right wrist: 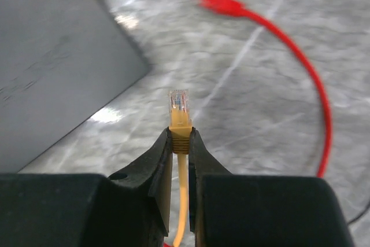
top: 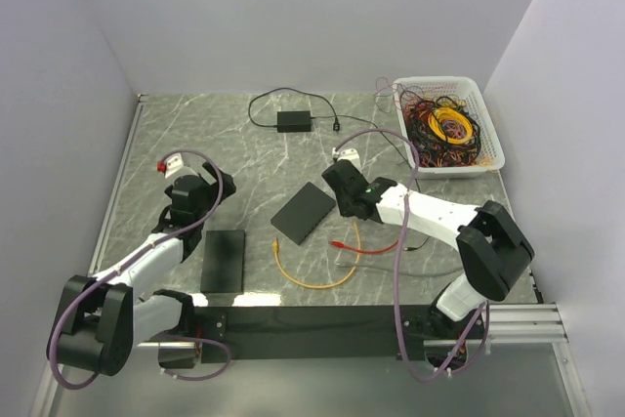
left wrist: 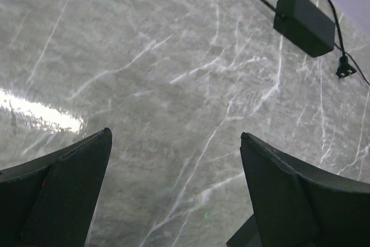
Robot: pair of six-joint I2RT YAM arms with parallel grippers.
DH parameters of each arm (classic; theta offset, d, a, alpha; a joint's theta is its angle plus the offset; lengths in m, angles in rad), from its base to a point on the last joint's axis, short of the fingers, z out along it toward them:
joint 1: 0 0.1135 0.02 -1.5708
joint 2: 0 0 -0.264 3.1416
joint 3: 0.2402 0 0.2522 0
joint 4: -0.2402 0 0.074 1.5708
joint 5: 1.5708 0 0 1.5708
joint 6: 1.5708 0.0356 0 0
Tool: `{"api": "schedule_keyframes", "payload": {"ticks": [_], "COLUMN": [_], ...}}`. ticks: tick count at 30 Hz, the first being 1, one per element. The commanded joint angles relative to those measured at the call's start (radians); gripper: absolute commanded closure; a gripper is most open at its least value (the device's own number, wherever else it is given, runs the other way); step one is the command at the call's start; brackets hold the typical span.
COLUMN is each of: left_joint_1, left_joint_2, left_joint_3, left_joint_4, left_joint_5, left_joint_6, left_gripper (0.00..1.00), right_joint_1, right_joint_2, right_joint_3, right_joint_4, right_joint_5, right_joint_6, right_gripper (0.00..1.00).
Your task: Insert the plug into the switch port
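My right gripper [right wrist: 180,137] is shut on the ribbed boot of a yellow cable's plug [right wrist: 178,103], whose clear tip sticks out past the fingertips. The dark grey switch [right wrist: 52,67] lies just ahead and to the left of the plug, apart from it; its ports do not show. From above, the right gripper [top: 340,190] hovers at the right corner of the switch [top: 303,212], and the yellow cable [top: 314,282] loops on the table in front. My left gripper [left wrist: 173,134] is open over bare marble, holding nothing, and sits at the left [top: 210,187].
A second flat black box [top: 223,259] lies near the left arm. A red cable [right wrist: 300,67] curves right of the plug. A black power adapter [left wrist: 303,21] with its cord sits at the back, and a white basket [top: 488,129] of tangled cables stands at the back right.
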State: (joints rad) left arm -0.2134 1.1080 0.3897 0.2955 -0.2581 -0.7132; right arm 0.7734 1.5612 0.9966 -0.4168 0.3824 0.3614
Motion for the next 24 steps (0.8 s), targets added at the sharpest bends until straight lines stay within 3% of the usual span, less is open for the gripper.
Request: {"api": "schedule_keyframes", "payload": {"ticks": [1,2,5,10,18,24], "left_joint_1": [-0.004,-0.004,-0.004,-0.004,-0.029,-0.061], "left_joint_2": [-0.005,-0.007,-0.019,-0.017,0.174,0.309], "left_joint_3": [0.052,0.043,0.018,-0.028,0.009,0.043], "left_joint_4": [0.057,0.063,0.112,0.258,0.557,0.694], "left_joint_5": [-0.013,-0.018,0.057,0.238,0.558,0.681], "left_joint_6": [0.063,0.067,0.075,0.098,0.109,0.116], "left_gripper": [0.00,0.01,0.01,0.01,0.02,0.00], "right_joint_1": [-0.013,-0.031,-0.055,-0.062,-0.053,-0.016], "right_joint_2": [-0.036,-0.061,-0.128,-0.044,-0.020,0.005], "right_joint_3": [0.004,-0.019,-0.067,-0.050,-0.150,-0.145], "right_joint_4": [0.044,0.146,0.182,0.044,0.099,0.101], "right_joint_5": [0.120,-0.013,-0.112,-0.168,-0.307,-0.355], "right_joint_6": [0.028,0.018,0.016,-0.006,0.016,0.013], "right_gripper": [1.00,1.00,1.00,1.00,1.00,1.00]}}
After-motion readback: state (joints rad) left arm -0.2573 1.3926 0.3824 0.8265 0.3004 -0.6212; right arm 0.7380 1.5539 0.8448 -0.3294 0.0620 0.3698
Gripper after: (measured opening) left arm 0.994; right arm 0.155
